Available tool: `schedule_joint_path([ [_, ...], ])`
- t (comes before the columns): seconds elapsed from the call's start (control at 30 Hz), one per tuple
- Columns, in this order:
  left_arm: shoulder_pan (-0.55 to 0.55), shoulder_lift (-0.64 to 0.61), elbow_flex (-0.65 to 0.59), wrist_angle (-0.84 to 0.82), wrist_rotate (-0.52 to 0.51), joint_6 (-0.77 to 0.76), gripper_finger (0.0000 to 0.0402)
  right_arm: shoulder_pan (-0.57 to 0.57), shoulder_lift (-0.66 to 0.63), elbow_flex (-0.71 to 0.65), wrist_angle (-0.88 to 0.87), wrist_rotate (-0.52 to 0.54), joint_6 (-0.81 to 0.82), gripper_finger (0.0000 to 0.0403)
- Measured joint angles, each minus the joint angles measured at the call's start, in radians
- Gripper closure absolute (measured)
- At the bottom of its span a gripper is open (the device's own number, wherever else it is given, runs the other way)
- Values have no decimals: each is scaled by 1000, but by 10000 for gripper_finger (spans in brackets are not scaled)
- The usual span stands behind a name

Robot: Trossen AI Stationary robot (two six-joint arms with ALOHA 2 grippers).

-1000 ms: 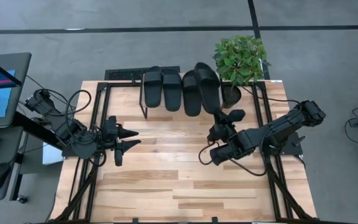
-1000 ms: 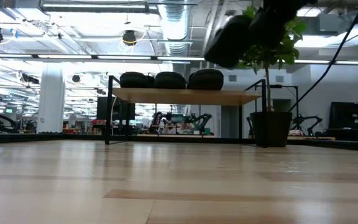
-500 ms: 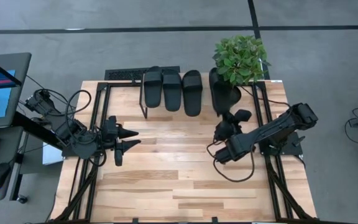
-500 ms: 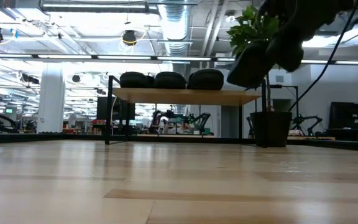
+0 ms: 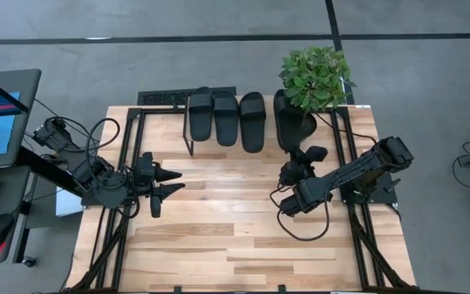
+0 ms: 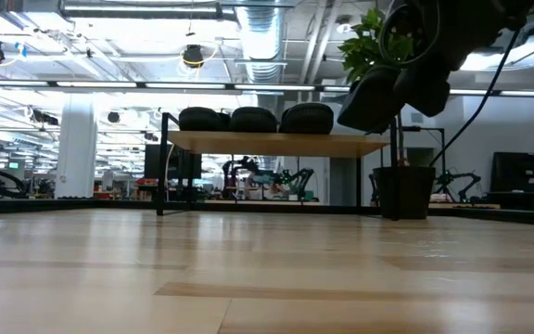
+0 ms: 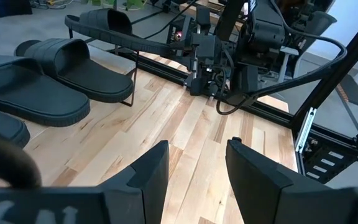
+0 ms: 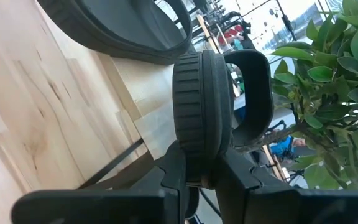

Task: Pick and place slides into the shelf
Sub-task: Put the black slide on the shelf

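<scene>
Fourth slide [image 8: 204, 99], clamped edge-up, lies parallel to shelved slides [image 5: 227, 118].

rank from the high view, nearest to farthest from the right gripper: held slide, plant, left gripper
1. Held slide: clamped in the right gripper, over the shelf's right end.
2. Plant: just beyond the slide, back right.
3. Left gripper: across the table, left side.

1. Evenly and brightly lit from overhead; only soft, short shadows under the arms on the table [image 5: 219, 237]
2. Strong backlight in the low view from ceiling lamps [image 6: 193, 57], leaving the slides [image 6: 252, 120] as black silhouettes
3. Near planks blurred there, far room sharp
4. Blown-out glare behind the plant [image 8: 334, 74]; nearest fingers [image 7: 148, 177] soft
</scene>
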Motion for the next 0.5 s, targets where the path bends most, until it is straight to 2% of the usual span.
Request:
schedule_joint_path([
  [0.2, 0, 0, 0, 0, 0, 0, 252, 0, 0, 5, 8, 3, -12, 357],
  [0.5, 0, 0, 0, 0, 0, 0, 252, -13, -1, 47, 142, 21, -226, 357],
])
